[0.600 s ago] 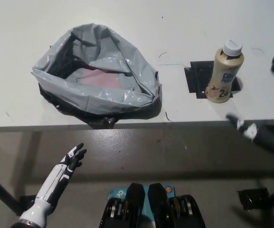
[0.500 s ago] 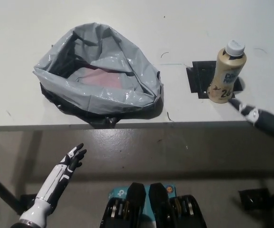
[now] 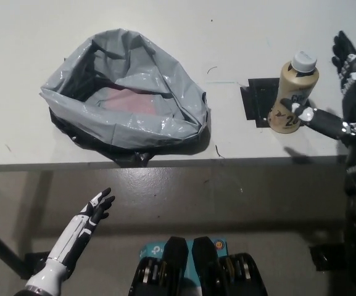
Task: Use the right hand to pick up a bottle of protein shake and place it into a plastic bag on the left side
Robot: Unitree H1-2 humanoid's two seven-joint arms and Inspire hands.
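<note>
Upper right of the frame: bottle standing upright on the table, long axis vertical, white cap toward the top of the frame, base on a black square patch. Tan body, label with dark print facing the camera, too blurred to read.

At the right edge: black right hand spread wide, grasping nothing. One finger reaching in low from the right, tip right against the bottle's lower label; whether touching or just shy, cannot tell. Other fingers pointing up toward the top right corner, apart from the bottle, well clear of the cap. Black forearm running down the right edge toward the bottom corner.

Left of centre, upper half: grey bag slumped on the table, mouth gaping upward, rim crumpled and folded over, something pinkish visible inside. Darker plastic showing under its lower edge, near the table's front edge. Bag and bottle well apart, bare tabletop between them.

Lower left: white left hand hanging below table level, over the floor, fingers loosely apart and pointing up and right, holding nothing.
</note>
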